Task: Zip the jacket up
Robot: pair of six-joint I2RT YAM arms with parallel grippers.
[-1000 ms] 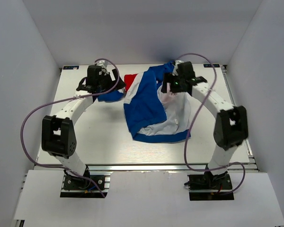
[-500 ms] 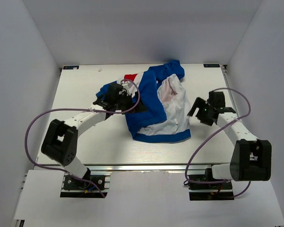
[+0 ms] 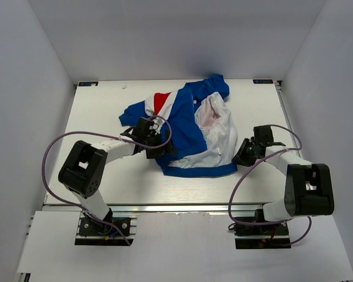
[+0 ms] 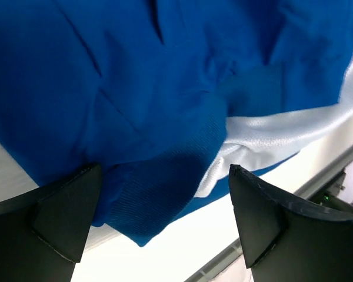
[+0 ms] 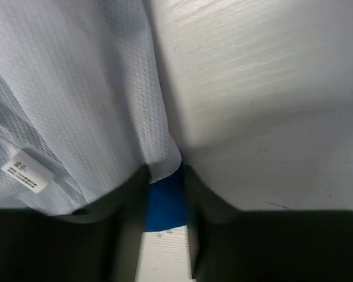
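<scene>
The jacket lies crumpled mid-table, blue outside with the white lining, a red patch and part of a sleeve showing. My left gripper sits low at its near-left hem. In the left wrist view its fingers stand wide apart, and a blue corner of the jacket lies between them untouched. My right gripper is at the jacket's near-right corner. In the right wrist view the right gripper has its jaws pinched on the blue hem, just below the white lining.
White table boxed in by white walls left, right and behind. Purple cables loop beside both arms. A care label is sewn on the lining. The table's front rail shows past the left fingers.
Both arms came from the far side of the jacket to its near hem. The right gripper swung out to the right, dropped to the corner and closed. The left stayed open.
</scene>
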